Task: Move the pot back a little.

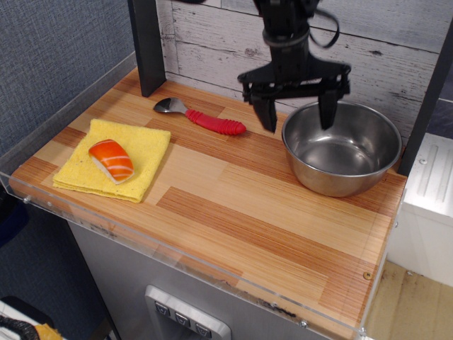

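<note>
The gripper (296, 117) hangs above the counter with its two fingers (269, 117) spread wide and nothing between them; it touches nothing. Directly below and slightly to its right sits the pot (342, 147), resting flat on the wooden counter (233, 212) near the back wall, its left rim roughly under the gap between the fingers. To the gripper's left lies a red-handled spoon (202, 117), and farther left and nearer the front a yellow cloth (145, 152) carries a piece of salmon sushi (111, 160). The pot already stands close to the wall, so the move looks finished, or nearly so. What remains is probably just for the arm to clear away.
</note>
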Tool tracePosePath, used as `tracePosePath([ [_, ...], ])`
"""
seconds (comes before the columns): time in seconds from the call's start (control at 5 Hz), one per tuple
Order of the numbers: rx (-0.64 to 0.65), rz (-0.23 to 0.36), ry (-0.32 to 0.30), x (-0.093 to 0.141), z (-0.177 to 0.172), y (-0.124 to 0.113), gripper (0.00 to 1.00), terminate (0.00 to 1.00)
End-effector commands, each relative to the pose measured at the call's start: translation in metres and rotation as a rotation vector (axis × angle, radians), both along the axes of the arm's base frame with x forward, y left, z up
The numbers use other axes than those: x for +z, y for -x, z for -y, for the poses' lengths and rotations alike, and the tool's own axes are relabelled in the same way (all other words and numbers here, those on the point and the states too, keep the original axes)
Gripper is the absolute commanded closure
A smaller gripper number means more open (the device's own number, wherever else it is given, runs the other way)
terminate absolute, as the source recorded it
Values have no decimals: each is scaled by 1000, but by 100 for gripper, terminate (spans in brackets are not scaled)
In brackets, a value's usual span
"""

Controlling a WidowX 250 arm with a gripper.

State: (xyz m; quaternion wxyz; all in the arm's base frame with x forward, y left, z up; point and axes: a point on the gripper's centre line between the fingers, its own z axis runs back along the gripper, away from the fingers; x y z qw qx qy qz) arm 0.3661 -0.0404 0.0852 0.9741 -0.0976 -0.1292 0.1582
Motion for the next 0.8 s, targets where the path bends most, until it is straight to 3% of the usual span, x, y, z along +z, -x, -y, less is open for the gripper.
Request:
tracePosePath([
  [0.0,41,81,-9,61,-21,17,0,0],
  [0.4,41,81,-9,61,-21,17,0,0],
  [0.6,41,81,-9,61,-21,17,0,100],
])
